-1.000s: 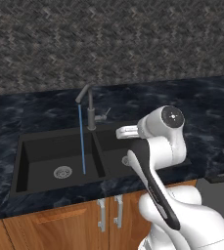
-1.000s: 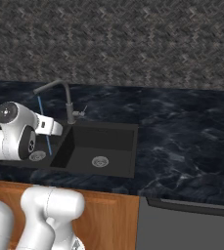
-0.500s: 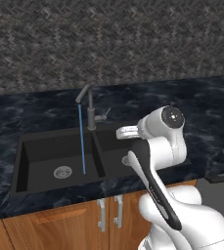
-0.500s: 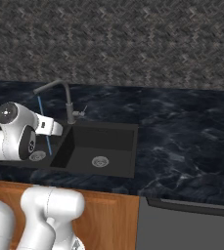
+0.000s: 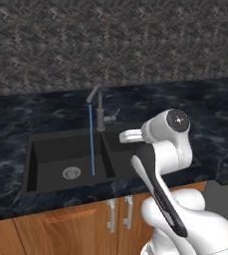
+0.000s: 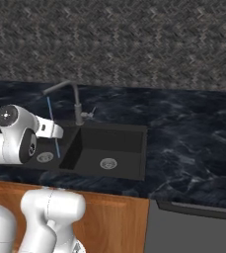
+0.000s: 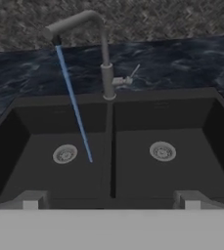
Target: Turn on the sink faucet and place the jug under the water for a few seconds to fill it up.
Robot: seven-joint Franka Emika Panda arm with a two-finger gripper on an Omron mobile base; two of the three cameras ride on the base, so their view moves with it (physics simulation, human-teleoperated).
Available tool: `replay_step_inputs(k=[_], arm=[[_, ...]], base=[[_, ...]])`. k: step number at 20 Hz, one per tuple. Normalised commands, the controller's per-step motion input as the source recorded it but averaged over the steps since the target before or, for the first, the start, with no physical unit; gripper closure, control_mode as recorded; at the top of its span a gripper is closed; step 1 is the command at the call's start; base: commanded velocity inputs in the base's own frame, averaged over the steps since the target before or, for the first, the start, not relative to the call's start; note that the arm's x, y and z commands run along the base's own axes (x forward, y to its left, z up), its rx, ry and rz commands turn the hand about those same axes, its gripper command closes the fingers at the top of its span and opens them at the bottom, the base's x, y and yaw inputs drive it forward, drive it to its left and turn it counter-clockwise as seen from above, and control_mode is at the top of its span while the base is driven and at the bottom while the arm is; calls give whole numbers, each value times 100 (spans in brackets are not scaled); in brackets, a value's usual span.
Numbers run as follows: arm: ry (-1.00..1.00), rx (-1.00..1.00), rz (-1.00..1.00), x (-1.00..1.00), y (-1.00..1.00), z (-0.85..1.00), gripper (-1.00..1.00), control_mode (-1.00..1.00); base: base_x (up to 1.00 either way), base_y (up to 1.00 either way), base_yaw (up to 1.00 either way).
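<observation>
The sink faucet point(image 5: 100, 107) point(image 6: 76, 105) point(image 7: 105, 63) stands behind the divider of the black double sink point(image 5: 32, 152) point(image 6: 136, 158) point(image 7: 59, 101), its spout swung over the left basin. Water point(image 5: 91, 144) point(image 6: 54, 132) point(image 7: 74, 107) runs from the spout in a thin blue stream and lands beside the left drain point(image 7: 64, 154). My gripper point(image 7: 109, 201) is open in front of the sink, facing the divider, with nothing between its fingertips point(image 7: 30, 200). The jug is out of view.
Dark marbled counter point(image 6: 193, 143) surrounds the sink, with a grey stone wall point(image 5: 115, 45) behind it. Wooden cabinet doors point(image 5: 60, 226) with metal handles sit below. A dark appliance front point(image 6: 193, 230) is at the right. My white arm point(image 5: 165, 149) rises before the right basin.
</observation>
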Motion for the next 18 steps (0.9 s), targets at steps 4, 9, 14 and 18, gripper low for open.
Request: replay_step_inputs(k=[4, 9, 14, 18], arm=[[0, 0, 0, 0, 0, 0, -100, 100], [0, 0, 0, 0, 0, 0, -100, 100], [0, 0, 0, 0, 0, 0, -100, 100], [0, 0, 0, 0, 0, 0, -100, 100]], base=[[-11, 77, 6], [-3, 84, 2], [0, 59, 0], [0, 7, 0]])
